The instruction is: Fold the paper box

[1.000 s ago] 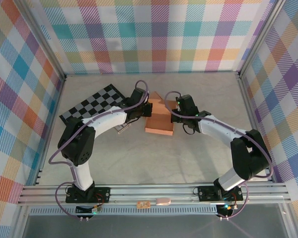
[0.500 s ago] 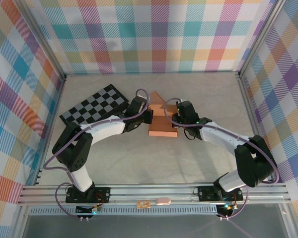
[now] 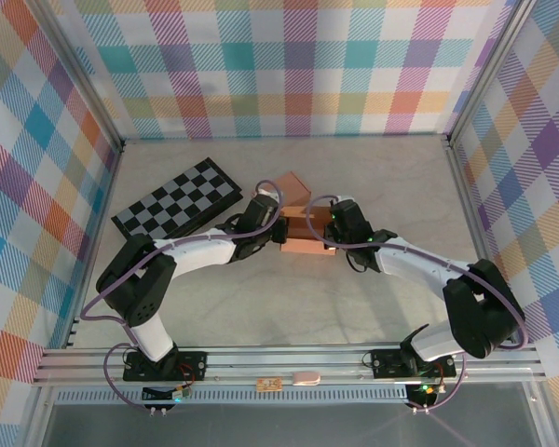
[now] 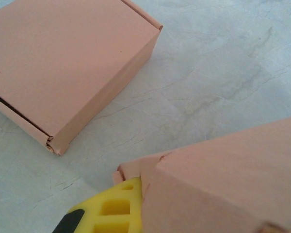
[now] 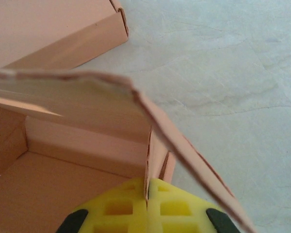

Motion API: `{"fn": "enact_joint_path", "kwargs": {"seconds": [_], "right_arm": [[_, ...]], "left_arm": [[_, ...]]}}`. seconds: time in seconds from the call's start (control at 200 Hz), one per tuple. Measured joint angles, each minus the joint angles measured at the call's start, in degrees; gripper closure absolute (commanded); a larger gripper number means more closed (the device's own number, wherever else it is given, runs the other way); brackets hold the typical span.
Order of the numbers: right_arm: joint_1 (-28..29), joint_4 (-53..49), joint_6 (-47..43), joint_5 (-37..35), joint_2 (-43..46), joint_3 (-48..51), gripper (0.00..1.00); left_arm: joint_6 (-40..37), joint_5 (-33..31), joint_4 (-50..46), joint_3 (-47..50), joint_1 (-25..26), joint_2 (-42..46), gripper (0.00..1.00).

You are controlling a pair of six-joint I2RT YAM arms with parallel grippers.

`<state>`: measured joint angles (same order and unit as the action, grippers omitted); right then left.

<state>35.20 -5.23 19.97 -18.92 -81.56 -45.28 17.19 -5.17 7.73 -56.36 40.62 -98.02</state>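
Note:
The paper box [image 3: 307,238], salmon-pink card, sits mid-table between both grippers. In the top view my left gripper [image 3: 278,230] is at its left side and my right gripper [image 3: 328,233] at its right side. In the left wrist view one yellow finger [image 4: 111,208] presses against a side flap of the paper box [image 4: 223,179], and the left gripper [image 4: 138,187] is shut on it. In the right wrist view the right gripper [image 5: 148,187] is shut on a thin upright wall of the paper box [image 5: 77,145], whose inside is open. A loose lid flap [image 5: 184,145] slants over the fingers.
A second pink box [image 3: 293,186], closed, lies just behind the held one, as the left wrist view also shows [image 4: 72,63]. A checkerboard mat [image 3: 177,198] lies at the back left. Checked walls and metal rails enclose the table [image 3: 261,298].
Both grippers have swung the paper box's lid up and toward the near edge, off the closed box behind it. The arms have come lower and closer to the near edge. Both stay shut.

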Motion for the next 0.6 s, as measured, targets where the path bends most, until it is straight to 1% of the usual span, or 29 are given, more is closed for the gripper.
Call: {"fn": "enact_joint_path", "kwargs": {"seconds": [0.115,0.3,0.345,0.5,0.605], "right_arm": [[0.15,-2.78,0.98,-0.26,0.46,-0.55,0.91],[0.52,-10.23,5.75,-0.59,1.31,-4.35,0.64],[0.59,-12.37,7.54,-0.61,1.77,-5.55,0.6],[0.79,-19.45,14.49,0.17,4.48,-8.83,0.54],[0.79,-23.06,20.37,1.9,7.85,-8.92,0.52]], "left_arm": [[0.02,-0.44,0.31,0.35,0.52,0.07,1.0],[0.17,-0.52,0.39,0.68,1.6,0.28,1.0],[0.17,-0.52,0.39,0.68,1.9,0.28,1.0],[0.17,-0.76,0.33,0.66,2.27,0.26,1.0],[0.17,-1.01,0.13,0.59,2.34,0.26,1.0]]}}
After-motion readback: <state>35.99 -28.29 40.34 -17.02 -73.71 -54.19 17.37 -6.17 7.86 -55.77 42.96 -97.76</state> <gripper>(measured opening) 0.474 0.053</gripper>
